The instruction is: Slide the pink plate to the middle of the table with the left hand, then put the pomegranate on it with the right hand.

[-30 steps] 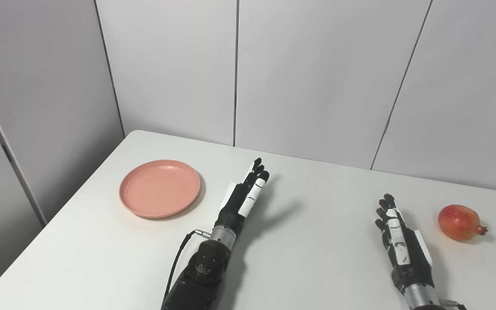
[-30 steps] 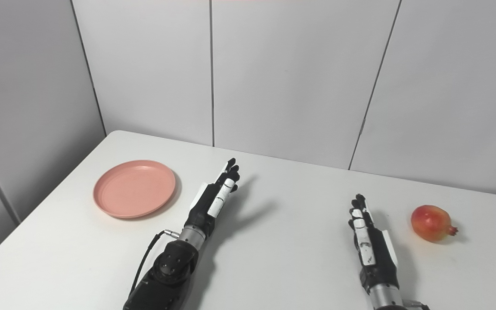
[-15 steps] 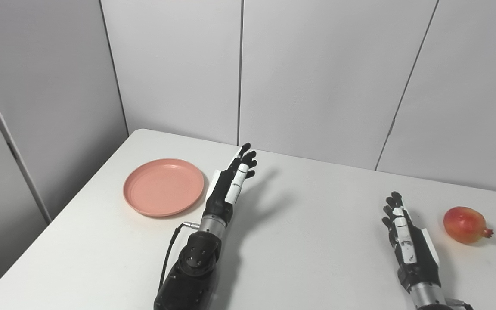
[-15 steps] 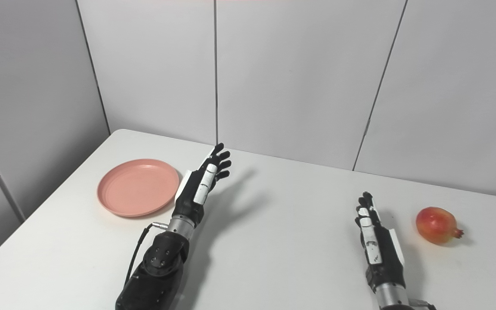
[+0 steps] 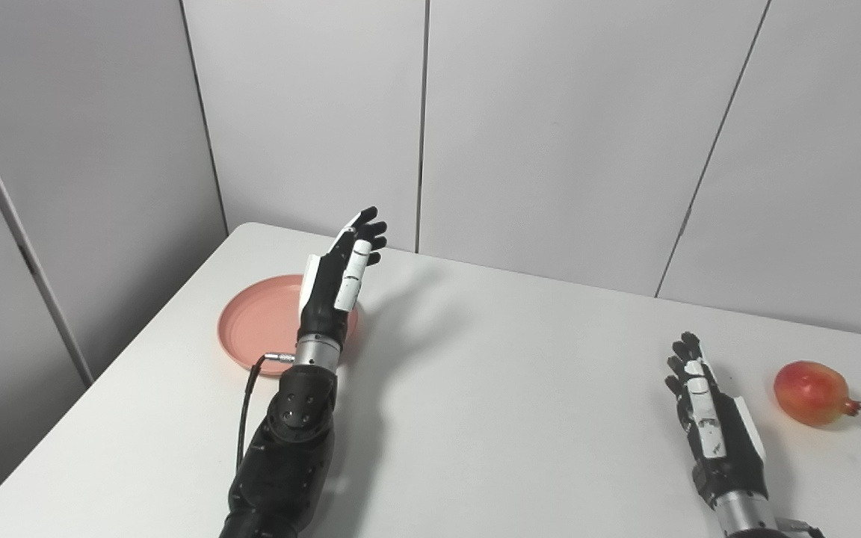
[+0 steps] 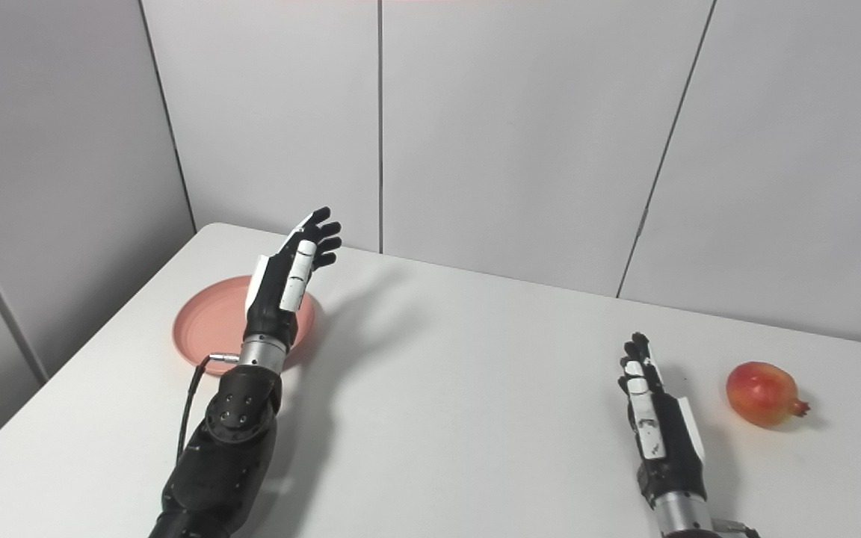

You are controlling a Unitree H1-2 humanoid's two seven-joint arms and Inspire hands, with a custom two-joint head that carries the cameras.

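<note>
While the pink plate [image 5: 258,326] sits near the tabletop's [image 5: 490,388] left edge, the empty left hand [image 5: 337,280] hovers above it, fingers spread; the right hand [image 5: 711,430], open and empty, lies beside the pomegranate [image 5: 812,393] near the right edge.

Bright, even light falls from above left. On the table [image 5: 520,388] soft shadows stretch right of the left hand [image 5: 337,280], right hand [image 5: 711,426] and pomegranate [image 5: 812,392]. Everything is sharp, without glare.

one pink plate [image 5: 262,329], one pomegranate [image 5: 812,393], two hands
</note>
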